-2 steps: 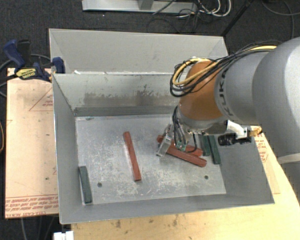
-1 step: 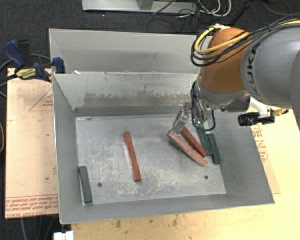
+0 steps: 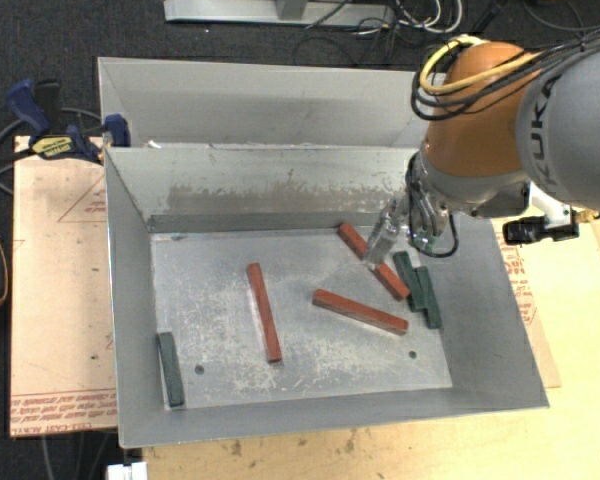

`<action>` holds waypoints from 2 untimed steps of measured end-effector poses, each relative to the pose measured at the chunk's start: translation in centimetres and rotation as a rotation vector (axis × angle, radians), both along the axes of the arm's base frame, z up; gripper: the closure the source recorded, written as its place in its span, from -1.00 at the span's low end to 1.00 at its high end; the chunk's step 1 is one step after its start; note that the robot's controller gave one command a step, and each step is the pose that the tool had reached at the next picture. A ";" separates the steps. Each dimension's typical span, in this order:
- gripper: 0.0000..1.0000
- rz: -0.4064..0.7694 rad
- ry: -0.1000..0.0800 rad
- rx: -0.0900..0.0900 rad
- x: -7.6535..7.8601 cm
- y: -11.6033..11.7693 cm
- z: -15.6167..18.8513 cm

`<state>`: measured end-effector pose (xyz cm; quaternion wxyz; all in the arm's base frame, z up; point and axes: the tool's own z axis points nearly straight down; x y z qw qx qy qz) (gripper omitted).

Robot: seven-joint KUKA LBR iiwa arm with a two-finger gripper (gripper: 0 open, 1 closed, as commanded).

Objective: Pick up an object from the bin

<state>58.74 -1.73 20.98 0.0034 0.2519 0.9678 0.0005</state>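
The gripper [image 3: 388,244] sits low at the two o'clock part of the bin [image 3: 130,298], right over a short red stick [image 3: 391,282] lying on the floor. I cannot tell whether it is open or clamped. Two green sticks [image 3: 421,290] lie just beside, toward four o'clock. Nothing looks lifted, so the grasp and lift probably remain to do.
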 end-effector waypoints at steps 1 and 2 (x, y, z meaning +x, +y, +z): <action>-1.00 0.002 0.004 0.000 -0.1 0.1 -0.2; -1.00 -0.222 0.013 0.002 -2.2 1.6 -14.1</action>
